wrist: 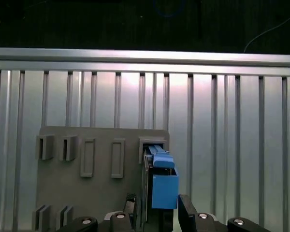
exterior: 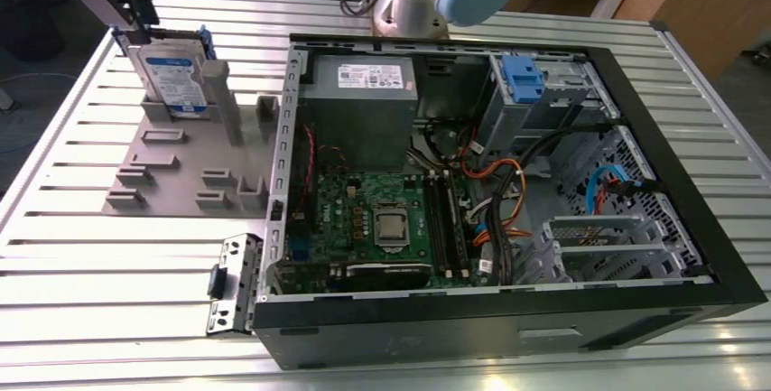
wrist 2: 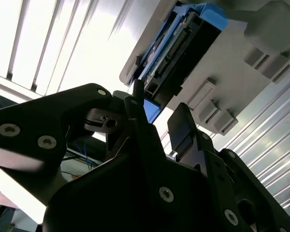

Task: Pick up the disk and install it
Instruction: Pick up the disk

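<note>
Exterior view: bright, even overhead light; white glare on the near table (exterior: 398, 378) slats; computer case (exterior: 482, 183) interior in shadow.
Second wrist view: table washed out; my tool (wrist 2: 159, 108) a backlit silhouette.
First wrist view: soft glare band across slats, blackness beyond.

An open black computer case (exterior: 422, 341) lies on the slatted metal tabletop (exterior: 97, 319). Inside the case are a green motherboard (exterior: 374, 219), a grey power supply box (exterior: 359, 111), a blue latch (exterior: 522, 78) and orange cables (exterior: 500, 174). Beside the case, on the exterior view's left, lie a grey slotted holder plate (exterior: 181, 170) and a small metal bracket (exterior: 235, 283).
</note>
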Robot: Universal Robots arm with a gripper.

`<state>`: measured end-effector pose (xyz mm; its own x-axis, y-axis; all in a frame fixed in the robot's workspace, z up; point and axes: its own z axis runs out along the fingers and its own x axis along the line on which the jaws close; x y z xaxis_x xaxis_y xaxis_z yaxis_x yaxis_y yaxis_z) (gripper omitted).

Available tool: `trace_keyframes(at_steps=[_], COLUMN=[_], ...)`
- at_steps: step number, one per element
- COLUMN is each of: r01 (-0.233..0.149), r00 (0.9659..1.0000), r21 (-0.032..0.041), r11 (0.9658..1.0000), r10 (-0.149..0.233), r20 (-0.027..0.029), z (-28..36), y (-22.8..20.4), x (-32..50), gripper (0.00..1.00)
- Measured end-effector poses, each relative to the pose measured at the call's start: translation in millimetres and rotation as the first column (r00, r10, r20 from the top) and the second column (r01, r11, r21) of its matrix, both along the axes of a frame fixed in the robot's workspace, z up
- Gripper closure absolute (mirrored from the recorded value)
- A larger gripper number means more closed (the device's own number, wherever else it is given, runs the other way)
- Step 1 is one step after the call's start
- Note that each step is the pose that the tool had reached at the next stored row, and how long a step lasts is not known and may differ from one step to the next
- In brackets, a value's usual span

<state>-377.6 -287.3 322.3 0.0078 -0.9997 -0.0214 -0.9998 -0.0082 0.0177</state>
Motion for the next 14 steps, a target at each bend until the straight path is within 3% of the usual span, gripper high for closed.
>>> trace_keyframes(at_steps=[8,14], r01=[-0.006,-0.007], r00=[1.0000,1.0000], r21=[-0.0001,-0.0001], r11=[1.0000,1.0000], r10=[0.006,0.007], r20=[-0.0002,0.0000], z=[-14.5,-25.5], y=[5.0,5.7], x=[0.0,0.0], gripper=[0.53,0.53])
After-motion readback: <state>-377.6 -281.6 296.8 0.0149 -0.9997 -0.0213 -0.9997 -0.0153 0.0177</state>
